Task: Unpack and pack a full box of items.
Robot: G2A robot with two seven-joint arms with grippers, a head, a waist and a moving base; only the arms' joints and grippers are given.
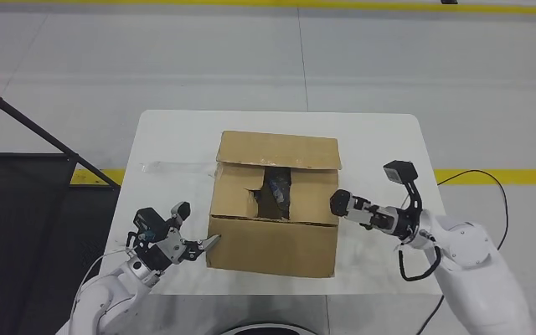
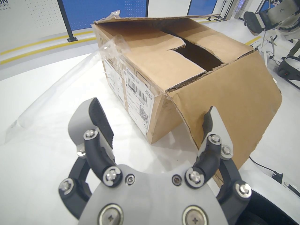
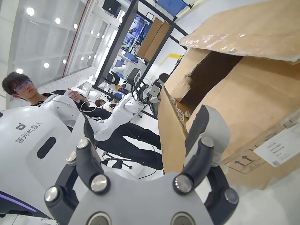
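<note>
Box (image 1: 272, 247): at the centre of the surface (image 1: 368, 138); the outer flap at 6 o'clock is folded out, the one at 12 still leans inward, and the top is partly shut around a dark gap.
Left gripper (image 2: 153, 108): at the box's 8 o'clock, jaws spread, one finger against the hanging front flap (image 2: 229, 108).
Inner flaps (image 1: 239, 188): next, we judge; we would hook each at its torn middle edge and swing it outward, never down onto the contents.
Right gripper (image 1: 337, 203): at the box's 3 o'clock, jaws spread beside the top corner.
</note>
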